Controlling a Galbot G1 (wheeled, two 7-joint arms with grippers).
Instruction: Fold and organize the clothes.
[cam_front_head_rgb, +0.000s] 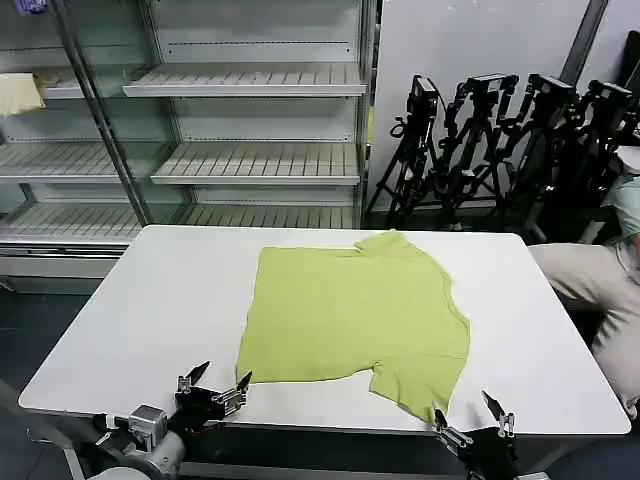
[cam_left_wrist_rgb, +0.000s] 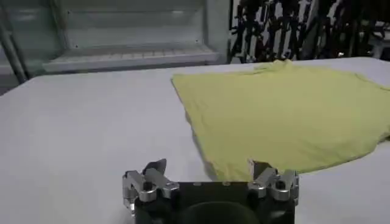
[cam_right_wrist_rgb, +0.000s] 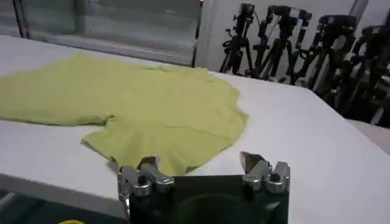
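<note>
The clothes are one lime yellow-green T-shirt (cam_front_head_rgb: 352, 312) lying mostly flat on the white table (cam_front_head_rgb: 140, 320), partly folded, with one short sleeve (cam_front_head_rgb: 425, 375) pointing toward the front edge. My left gripper (cam_front_head_rgb: 220, 380) hovers open at the front edge, just off the shirt's near left corner (cam_left_wrist_rgb: 213, 167). My right gripper (cam_front_head_rgb: 470, 412) is open at the front edge, right beside the sleeve's hem (cam_right_wrist_rgb: 146, 155). In the wrist views the left gripper (cam_left_wrist_rgb: 208, 165) and the right gripper (cam_right_wrist_rgb: 198, 161) hold nothing.
Bare table top lies on both sides of the shirt. Empty metal shelves (cam_front_head_rgb: 250, 160) stand behind the table, and a group of black tripods (cam_front_head_rgb: 500, 140) at the back right. A person in pale clothing (cam_front_head_rgb: 600, 290) sits by the table's right side.
</note>
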